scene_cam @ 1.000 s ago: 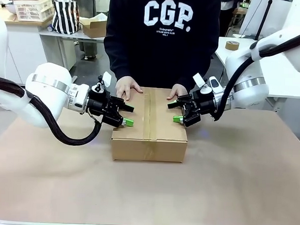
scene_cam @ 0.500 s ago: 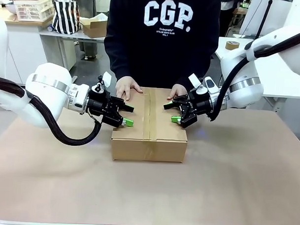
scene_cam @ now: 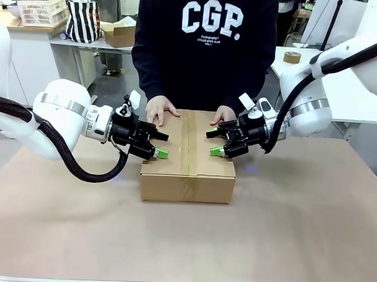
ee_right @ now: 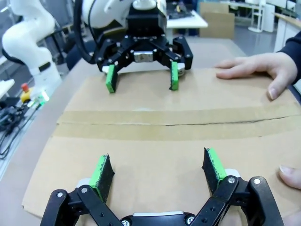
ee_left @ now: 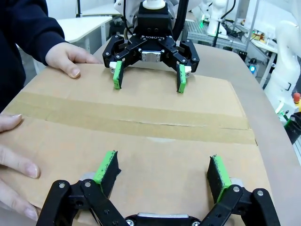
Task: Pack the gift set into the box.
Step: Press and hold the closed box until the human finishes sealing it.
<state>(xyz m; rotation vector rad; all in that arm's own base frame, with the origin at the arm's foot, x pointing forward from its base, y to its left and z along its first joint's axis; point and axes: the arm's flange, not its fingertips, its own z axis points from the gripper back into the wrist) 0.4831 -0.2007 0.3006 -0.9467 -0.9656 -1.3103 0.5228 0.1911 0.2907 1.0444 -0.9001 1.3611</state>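
The box (scene_cam: 187, 178) sits mid-table with its flaps shut, so its inside is hidden, and a brown tape strip (scene_cam: 189, 144) runs along the top seam. A person's hands (scene_cam: 162, 109) rest on its far edge. My left gripper (scene_cam: 162, 145) hovers open over the top's left edge. My right gripper (scene_cam: 214, 142) stands open over the right part. In the left wrist view my left gripper (ee_left: 162, 167) spreads just above the cardboard (ee_left: 155, 141), facing the right gripper (ee_left: 148, 76). The right wrist view has my right gripper (ee_right: 157, 167) facing the left gripper (ee_right: 142, 76).
Brown paper covers the table (scene_cam: 297, 231), with free room in front of and beside the box. Behind the person stand a small carton with white paper (scene_cam: 120, 32), a striped bag (scene_cam: 82, 18) and a white basket (scene_cam: 41, 9). A tape roll (scene_cam: 292, 57) lies on the right side table.
My right gripper has moved left, farther in over the box top. The left arm, the box and the person's hands have stayed put.
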